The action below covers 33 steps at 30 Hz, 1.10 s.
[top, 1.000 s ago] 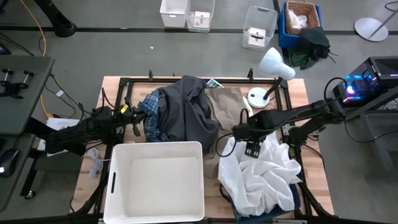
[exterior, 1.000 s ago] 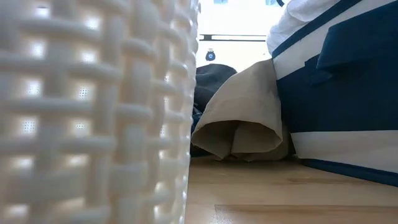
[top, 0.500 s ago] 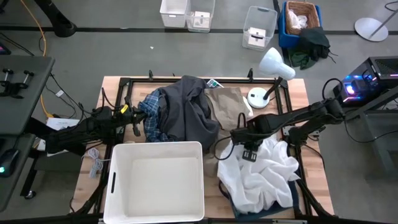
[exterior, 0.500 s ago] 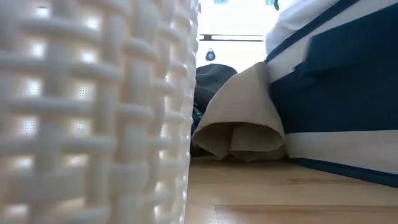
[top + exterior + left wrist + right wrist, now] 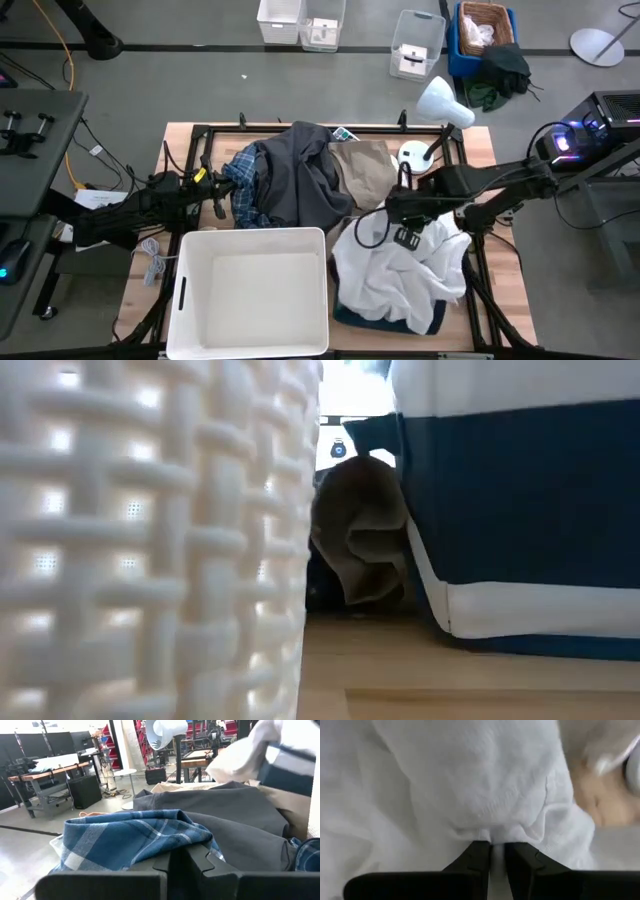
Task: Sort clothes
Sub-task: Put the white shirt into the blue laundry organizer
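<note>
The right pincer [image 5: 404, 237] grips the white garment [image 5: 390, 275] (left pincer [image 5: 222, 197] clenched beside the plaid shirt [image 5: 244, 190]).

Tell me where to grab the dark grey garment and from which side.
Grip the raised fold at the crest of the dark grey garment, coming straight down from above. It lies heaped over the plaid shirt with the beige garment beside it, so a top pinch likely lifts it alone.

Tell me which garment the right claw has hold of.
The white garment. The right claw is shut on its fabric, while the grey, khaki and plaid ones lie piled apart from it.
</note>
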Each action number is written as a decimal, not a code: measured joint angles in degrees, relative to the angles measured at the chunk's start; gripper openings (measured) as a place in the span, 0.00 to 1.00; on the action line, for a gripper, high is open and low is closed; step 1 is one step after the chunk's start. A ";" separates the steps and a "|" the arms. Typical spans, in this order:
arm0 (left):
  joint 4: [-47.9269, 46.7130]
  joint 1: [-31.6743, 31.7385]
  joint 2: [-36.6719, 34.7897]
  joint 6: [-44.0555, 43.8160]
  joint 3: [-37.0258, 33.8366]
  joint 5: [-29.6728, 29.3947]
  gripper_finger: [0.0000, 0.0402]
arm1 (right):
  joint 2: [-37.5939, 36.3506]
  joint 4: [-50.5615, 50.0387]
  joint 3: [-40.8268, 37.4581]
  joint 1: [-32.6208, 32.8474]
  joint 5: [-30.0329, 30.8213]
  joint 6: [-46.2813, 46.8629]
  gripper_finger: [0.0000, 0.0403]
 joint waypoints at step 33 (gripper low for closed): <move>0.00 0.00 0.00 0.00 0.00 -0.02 0.04 | 0.09 19.79 -12.92 -5.83 -1.86 -6.67 0.51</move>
